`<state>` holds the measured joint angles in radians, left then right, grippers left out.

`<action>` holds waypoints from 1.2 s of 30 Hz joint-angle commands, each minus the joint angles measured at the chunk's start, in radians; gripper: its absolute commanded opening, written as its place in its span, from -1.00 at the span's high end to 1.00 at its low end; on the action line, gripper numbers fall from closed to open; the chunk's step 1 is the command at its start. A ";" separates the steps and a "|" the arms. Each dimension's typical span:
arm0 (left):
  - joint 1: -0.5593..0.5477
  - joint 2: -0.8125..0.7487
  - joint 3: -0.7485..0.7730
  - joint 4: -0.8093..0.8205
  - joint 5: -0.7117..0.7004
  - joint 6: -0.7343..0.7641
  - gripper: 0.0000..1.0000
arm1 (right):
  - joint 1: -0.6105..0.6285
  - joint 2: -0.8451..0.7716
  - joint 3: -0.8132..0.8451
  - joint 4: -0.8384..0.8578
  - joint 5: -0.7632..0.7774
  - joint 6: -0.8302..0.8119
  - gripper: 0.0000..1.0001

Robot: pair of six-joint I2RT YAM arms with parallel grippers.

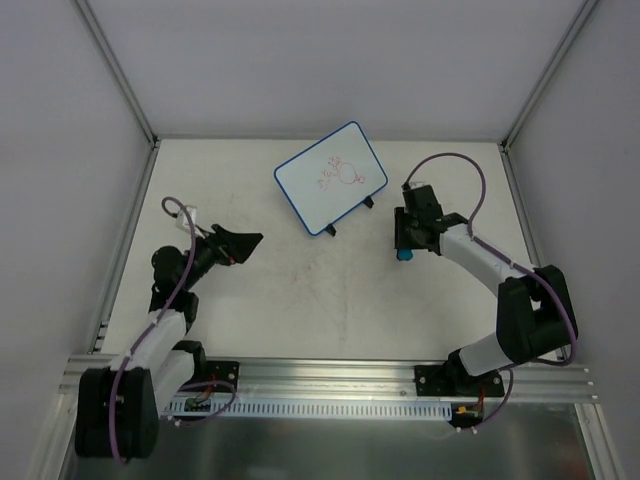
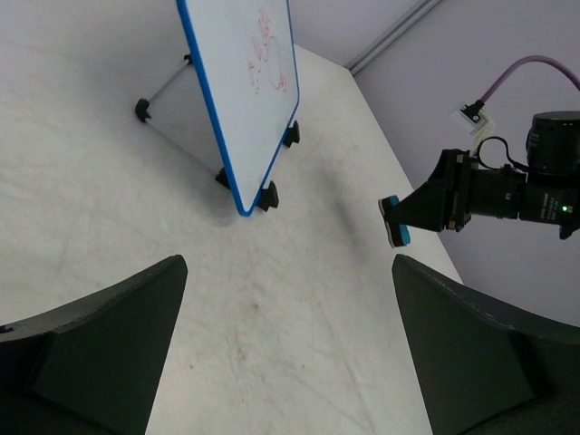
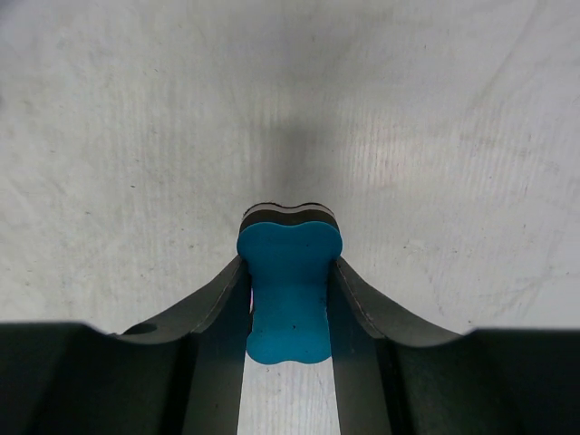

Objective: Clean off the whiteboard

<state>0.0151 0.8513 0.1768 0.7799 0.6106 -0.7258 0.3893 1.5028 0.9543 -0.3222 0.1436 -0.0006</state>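
In the top external view, the whiteboard (image 1: 325, 185) is seen propped on its black feet at the far middle of the table (image 1: 300, 300). Red scribbles are borne on its face, so no erasing is judged done and the whole wipe is left. The right gripper (image 1: 405, 246) is held just right of the whiteboard and apart from it, with a blue eraser (image 1: 405, 255) at its tip. The left gripper (image 1: 248, 242) is held to the whiteboard's left and nearer the arm bases, well apart from it.

In the left wrist view, the left jaws are seen spread wide with nothing between them. The whiteboard stands tilted beyond them, its marks intact.

In the right wrist view, the right jaws are pressed closed on the blue eraser, its dark felt face turned away from the camera. The whiteboard is not shown here.
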 commanded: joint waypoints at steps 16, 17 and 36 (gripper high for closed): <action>-0.070 0.794 0.544 0.581 -0.029 -0.008 -0.72 | 0.028 -0.062 0.241 0.083 0.100 -0.003 1.00; -0.070 0.805 0.559 0.558 -0.041 0.015 -0.71 | 0.033 -0.058 0.256 0.092 0.118 -0.002 1.00; -0.087 1.074 0.743 0.559 -0.034 -0.014 -0.62 | 0.106 0.129 0.374 0.400 0.140 -0.055 1.00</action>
<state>-0.0601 1.9434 0.8783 1.2560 0.5663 -0.7700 0.4797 1.6474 1.3277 -0.0185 0.2569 -0.0334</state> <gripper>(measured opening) 0.807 0.389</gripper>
